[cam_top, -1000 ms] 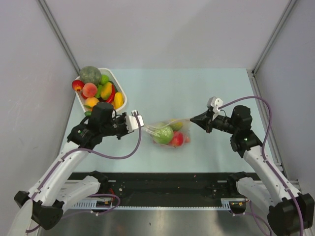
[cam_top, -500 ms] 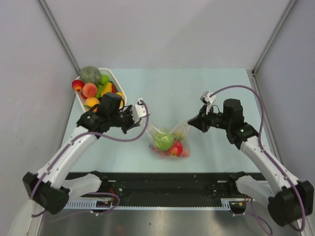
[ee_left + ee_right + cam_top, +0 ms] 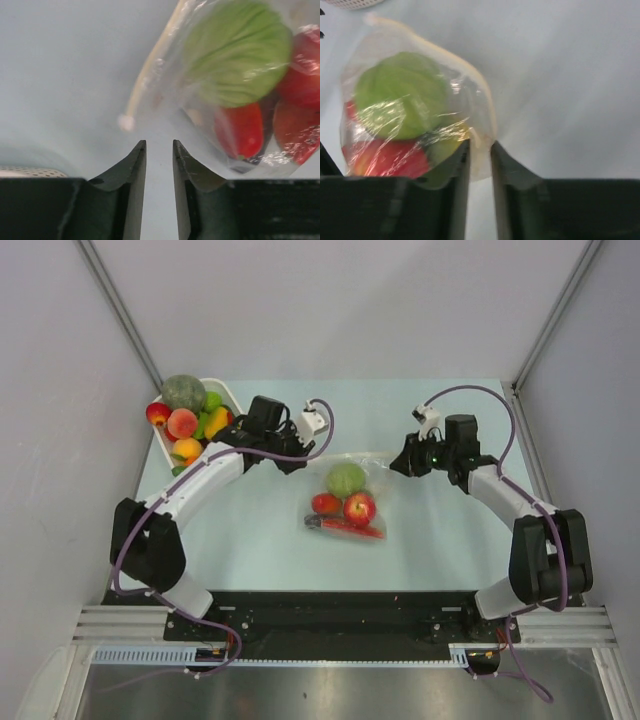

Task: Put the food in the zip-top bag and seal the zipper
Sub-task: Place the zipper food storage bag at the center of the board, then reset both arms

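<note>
Both arms have moved down and forward since a second ago. Back then the zip-top bag [image 3: 375,485] hung stretched between my two grippers, and now it lies flat on the table [image 3: 450,530], in the middle, between them.

I can see the food inside it: a green round fruit [image 3: 346,480] at the far end, a red apple [image 3: 360,508] and one more red piece [image 3: 325,503] under it, and a red pepper [image 3: 350,529] nearest to me. The zipper [image 3: 150,65] is a pale strip along the far edge of the bag.

My left gripper [image 3: 159,146] has let go. Its fingers stand a little apart with nothing in the gap, and the bag's corner lies just ahead of them.

My right gripper [image 3: 479,147] is a little apart too. The other bag corner shows in its gap, but it is blurry there, so I cannot tell if the plastic touches the fingers.

More toy food sits in the white basket [image 3: 228,390] at the far left, beside my left arm.
</note>
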`<state>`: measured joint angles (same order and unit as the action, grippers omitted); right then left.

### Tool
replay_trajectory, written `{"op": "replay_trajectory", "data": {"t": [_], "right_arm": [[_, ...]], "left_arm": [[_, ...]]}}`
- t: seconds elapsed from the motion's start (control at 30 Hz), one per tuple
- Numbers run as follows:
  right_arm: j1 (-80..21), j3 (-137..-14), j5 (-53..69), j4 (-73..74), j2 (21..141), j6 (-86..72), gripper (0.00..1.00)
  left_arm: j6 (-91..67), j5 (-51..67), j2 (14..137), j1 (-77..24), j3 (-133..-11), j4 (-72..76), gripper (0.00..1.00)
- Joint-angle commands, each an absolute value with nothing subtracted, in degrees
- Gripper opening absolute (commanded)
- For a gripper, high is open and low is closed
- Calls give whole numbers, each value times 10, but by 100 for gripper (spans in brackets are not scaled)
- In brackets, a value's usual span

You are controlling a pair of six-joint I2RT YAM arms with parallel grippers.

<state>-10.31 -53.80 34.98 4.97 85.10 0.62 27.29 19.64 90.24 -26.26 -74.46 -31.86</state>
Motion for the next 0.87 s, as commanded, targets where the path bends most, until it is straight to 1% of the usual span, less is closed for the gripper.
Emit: {"op": "replay_trajectory", "data": {"t": [0.0, 0.03, 0.07, 0.1, 0.13, 0.17, 0.2, 0.23, 0.3, 0.33, 0.43, 0.53, 0.63, 0.73, 0.83], "right_arm": [[-92, -584, 366, 28, 846, 3, 35], [-90, -590, 367, 32, 842, 3, 47], [-85, -592, 367, 39, 829, 3, 53], [-79, -594, 366, 41, 821, -9, 60], [-74, -598, 365, 43, 810, -11, 72], [-69, -600, 360, 47, 791, -10, 77], [-60, -604, 356, 53, 779, -7, 80], [-55, -614, 352, 57, 770, -6, 89], [-41, -627, 352, 81, 745, -6, 94], [-26, -633, 352, 90, 737, -9, 99], [16, -653, 359, 124, 714, -18, 100], [60, -657, 362, 156, 698, -34, 100], [96, -639, 365, 177, 684, -56, 100], [125, -612, 339, 189, 669, -57, 100], [143, -613, 332, 186, 665, -52, 100]], "left_arm": [[231, 206, 902, -250, -796, -303, 46], [215, 208, 898, -242, -799, -304, 53], [208, 214, 887, -236, -803, -305, 59], [193, 219, 879, -231, -807, -309, 79], [185, 227, 872, -218, -811, -312, 88], [178, 230, 854, -212, -822, -322, 99], [165, 237, 846, -206, -828, -328, 100], [158, 245, 838, -192, -842, -333, 100], [136, 254, 822, -175, -859, -352, 100], [127, 256, 819, -158, -868, -359, 100], [95, 263, 823, -118, -928, -403, 100], [63, 263, 827, -74, -948, -427, 100], [40, 265, 818, -34, -921, -421, 100], [33, 266, 810, -12, -890, -413, 100], [33, 244, 813, -4, -896, -414, 100]]}}
